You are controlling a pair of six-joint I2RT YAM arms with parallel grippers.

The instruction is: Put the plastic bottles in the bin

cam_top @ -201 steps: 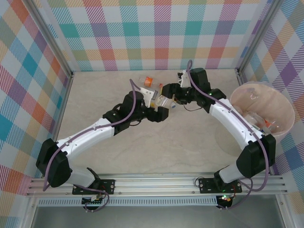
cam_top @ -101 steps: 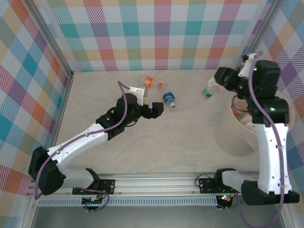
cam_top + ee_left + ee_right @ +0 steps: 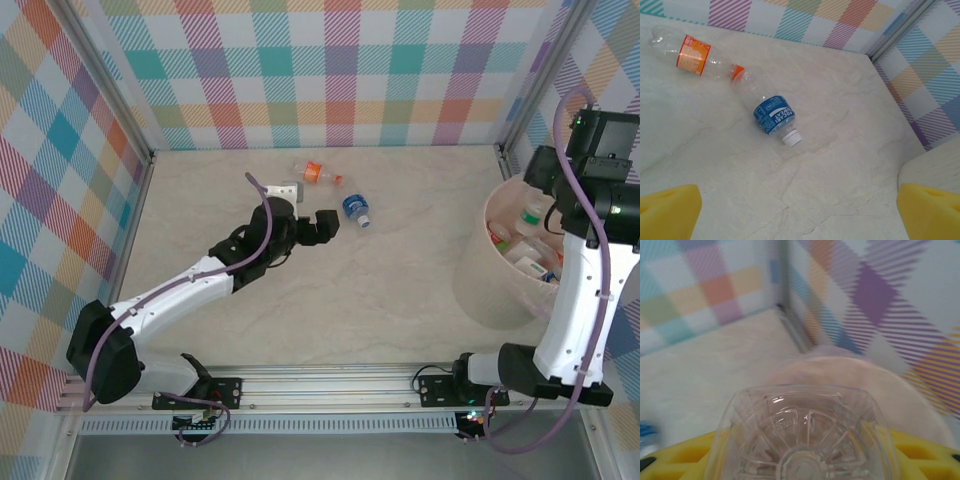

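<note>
One clear bottle (image 3: 802, 430), clenched in the right gripper (image 3: 800, 452), had swung over the bin (image 3: 492, 295) at 3 o'clock; release seemed due. Left gripper (image 3: 800, 215) gaped empty near the blue-labelled bottle (image 3: 772, 115).

bare table (image 3: 840, 165) gives me free passage to the blue-label bottle (image 3: 772, 115) from the near side; the orange-label bottle (image 3: 692, 52) crowds its far end, back wall (image 3: 790, 20) behind.

Orange bottle (image 3: 314, 173), blue bottle (image 3: 355, 209) lie flat; bin (image 3: 492, 288) holds others (image 3: 524, 257).

Orange-label bottle (image 3: 690, 52) lying just beside blue-label bottle (image 3: 772, 116), pale marbled table (image 3: 850, 150), yellow end effector (image 3: 800, 214) spread wide.
</note>
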